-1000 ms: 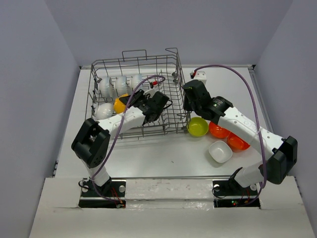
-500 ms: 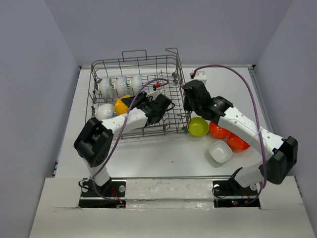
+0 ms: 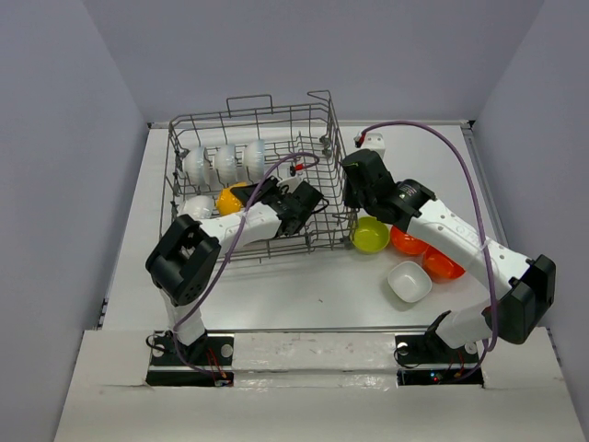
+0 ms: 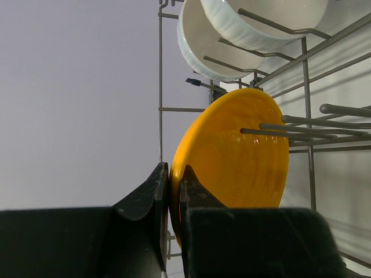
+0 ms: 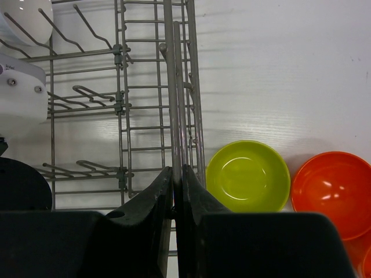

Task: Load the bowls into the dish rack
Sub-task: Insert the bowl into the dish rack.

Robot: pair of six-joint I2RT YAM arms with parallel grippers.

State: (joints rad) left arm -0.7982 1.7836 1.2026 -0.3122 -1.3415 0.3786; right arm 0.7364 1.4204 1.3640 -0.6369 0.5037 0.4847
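Observation:
The grey wire dish rack (image 3: 247, 175) stands at the back left. Three white bowls (image 3: 226, 158) stand on edge in its far row, and another white bowl (image 3: 193, 207) sits at its near left. My left gripper (image 3: 248, 196) is inside the rack, shut on the rim of the orange-yellow bowl (image 4: 237, 156), which stands upright between tines. My right gripper (image 5: 177, 174) is shut on a wire of the rack's right wall (image 5: 174, 87). On the table right of the rack lie a lime green bowl (image 3: 370, 235), two red-orange bowls (image 3: 405, 241) and a squarish white bowl (image 3: 409, 281).
A small white wrist camera with a purple cable sits on my right arm. Grey walls close in the table on both sides. My left forearm (image 3: 235, 221) crosses the rack's near wall.
My left arm has swung a little to the right, carrying the orange-yellow bowl slightly rightward inside the rack. The right arm has barely moved.

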